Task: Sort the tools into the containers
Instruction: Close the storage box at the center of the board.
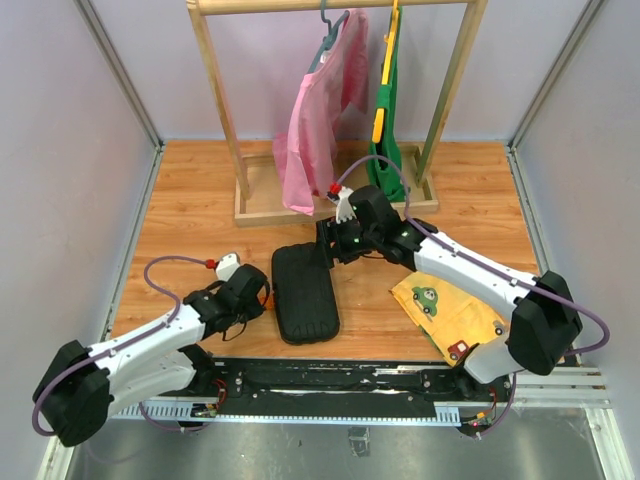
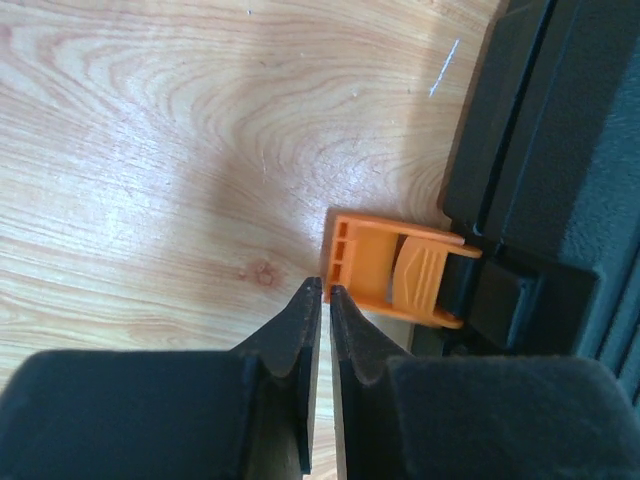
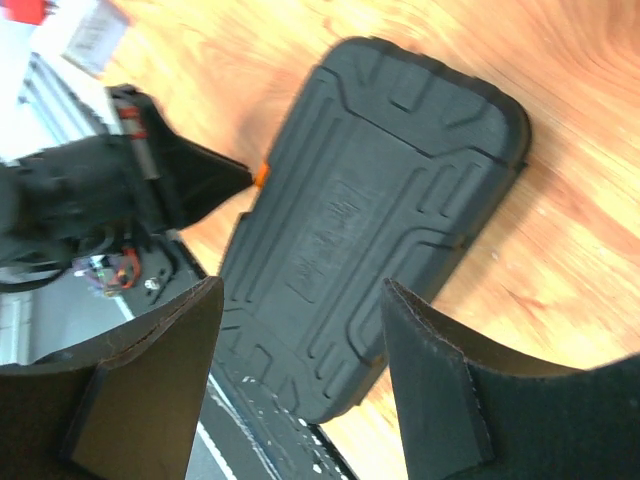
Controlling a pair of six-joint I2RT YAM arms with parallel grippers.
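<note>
Closed black tool case (image 1: 305, 292) flat on wooden table (image 1: 190, 200), left gripper (image 2: 325, 290) pinched almost shut just beside orange latch (image 2: 392, 268), right gripper (image 3: 302, 290) spread wide above case, holding nothing

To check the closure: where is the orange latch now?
Left wrist view: the orange latch juts from the left edge of the black case, just beyond the tips of the shut left pincer.

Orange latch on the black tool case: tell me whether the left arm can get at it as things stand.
Probably yes. The left fingers, shut, have their tips right beside the orange latch on the tool case edge, with only bare wooden table around and nothing between them.
</note>
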